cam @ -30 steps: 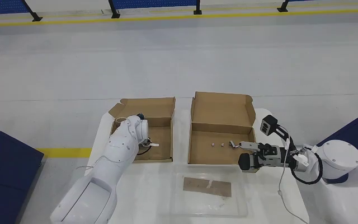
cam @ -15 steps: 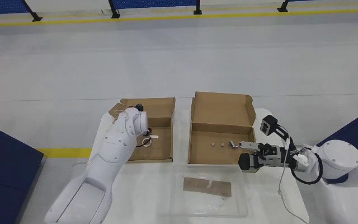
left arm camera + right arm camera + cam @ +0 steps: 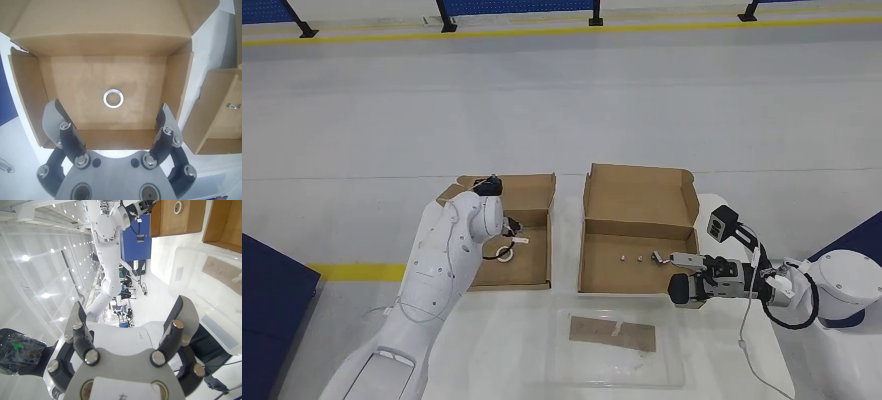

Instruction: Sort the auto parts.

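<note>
**Left arm pulls clear.** The left arm has drawn up and back from the left cardboard box (image 3: 532, 190). Its tool (image 3: 109, 106) now hangs wide open and empty above the box floor, while the right arm has not shifted. A metal ring (image 3: 504, 254) lies flat and alone on that floor, left of centre in the top view. In the right cardboard box (image 3: 637, 205), centre frame, two small bolts (image 3: 634, 258) rest side by side. The right tool (image 3: 662, 258) is held high above the table, fingers spread, gripping nothing. A clear tray (image 3: 562, 370) sits on the counter (image 3: 717, 345) at lower centre, carrying a cardboard strip (image 3: 612, 334). Whether parts remain in it cannot be told. Sorting looks well advanced.
</note>
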